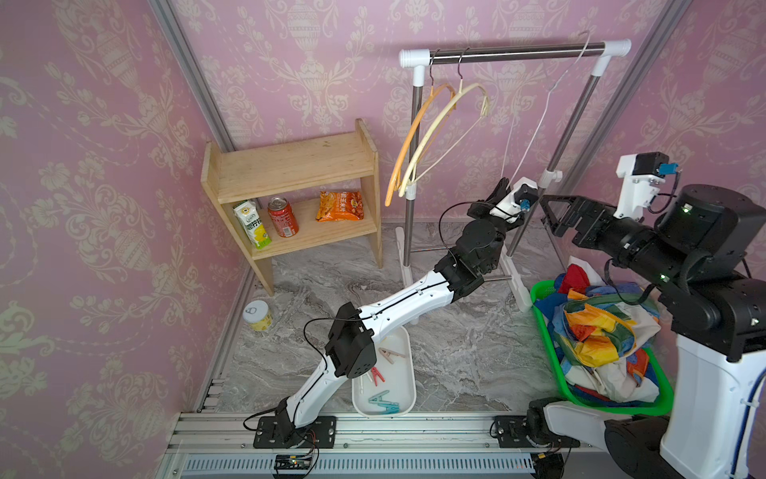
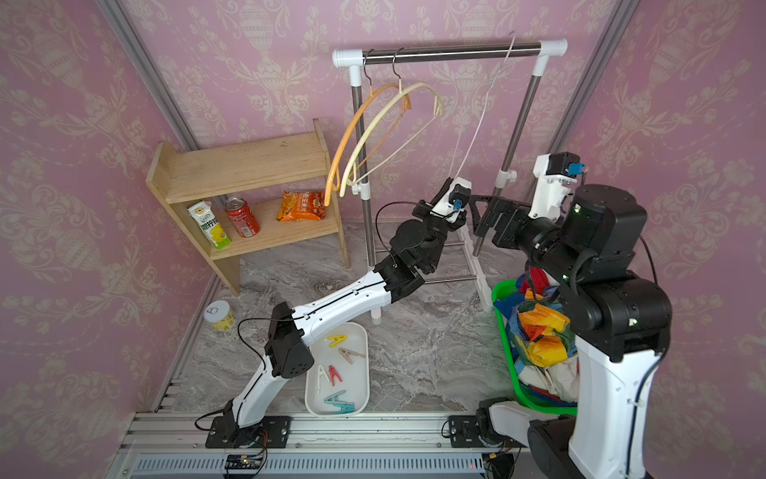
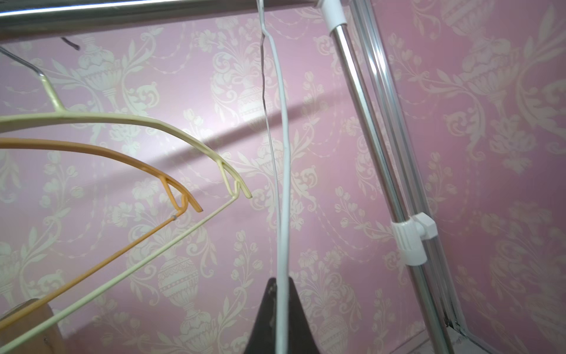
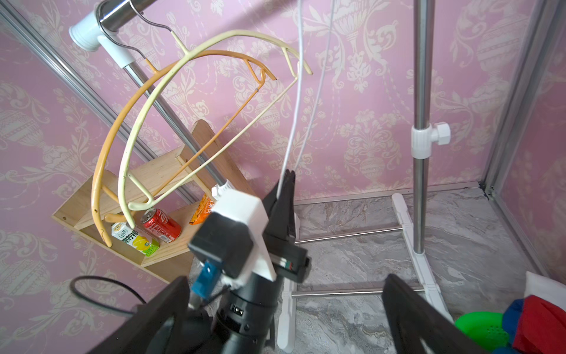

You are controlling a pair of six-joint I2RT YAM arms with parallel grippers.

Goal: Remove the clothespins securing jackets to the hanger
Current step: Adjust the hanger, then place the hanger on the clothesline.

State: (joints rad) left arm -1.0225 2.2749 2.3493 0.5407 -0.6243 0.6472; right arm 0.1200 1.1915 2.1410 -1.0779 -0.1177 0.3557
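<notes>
Claw state | left claw [image 4: 287, 180] clamped on white hanger [image 3: 284, 184] | right claw [image 1: 548, 215] wide, empty

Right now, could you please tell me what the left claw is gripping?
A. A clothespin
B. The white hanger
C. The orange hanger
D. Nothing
B: the left claw is shut on the thin wire of the white hanger, which runs up from between its fingers to the rail.
</notes>
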